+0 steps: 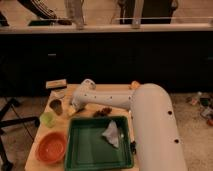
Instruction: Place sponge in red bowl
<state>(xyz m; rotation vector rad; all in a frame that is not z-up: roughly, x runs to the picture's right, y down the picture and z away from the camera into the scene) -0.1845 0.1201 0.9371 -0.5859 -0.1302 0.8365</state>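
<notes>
Pale-blue and small, the sponge (59,94) seems to lie at the far left of the wooden table (116,90), near of the tan wooden block (56,83) and just right of the dark bowl (56,106). It is faint, so I take that spot as my best reading, and I cannot tell which way its long axis runs.

My claw (74,107) hangs low over the table just right of the dark bowl, so the sponge lies right at the claw. My white forearm (155,130) reaches in from the right.

The claw stands spread about as wide as it goes, and I see nothing held between its fingers, though the wrist hides much of them.

The red bowl (51,147) waits at the near left corner, left of the green tray (80,150) with the pale cloth (112,134) in it. As I judge it, the grasp is not yet made; the next move is to close the claw about where it is, minding the dark bowl
</notes>
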